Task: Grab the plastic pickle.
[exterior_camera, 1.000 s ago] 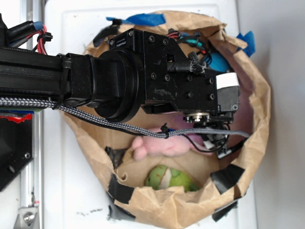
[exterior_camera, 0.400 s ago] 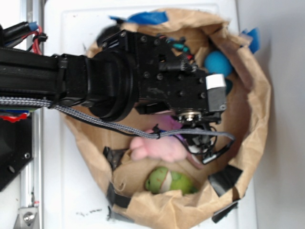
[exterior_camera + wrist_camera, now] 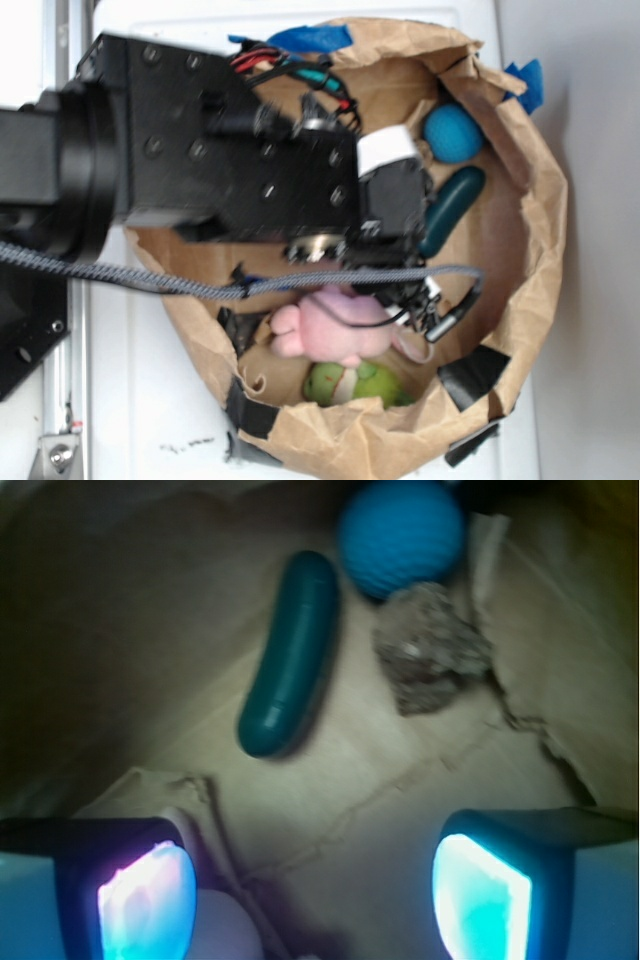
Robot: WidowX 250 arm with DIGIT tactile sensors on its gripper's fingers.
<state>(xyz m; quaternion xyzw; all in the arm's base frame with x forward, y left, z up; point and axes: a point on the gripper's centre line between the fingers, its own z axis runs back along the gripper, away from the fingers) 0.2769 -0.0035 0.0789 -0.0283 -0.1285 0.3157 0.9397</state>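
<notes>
Swung up off the pink toy (image 3: 335, 330) – pickle (image 3: 290, 652) now ahead of the gripper (image 3: 310, 890), jaws open, empty – ready to close in

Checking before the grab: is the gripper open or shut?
Open. In the wrist view the gripper has its two fingers wide apart with bare paper between, the pickle ahead, untouched.
</notes>
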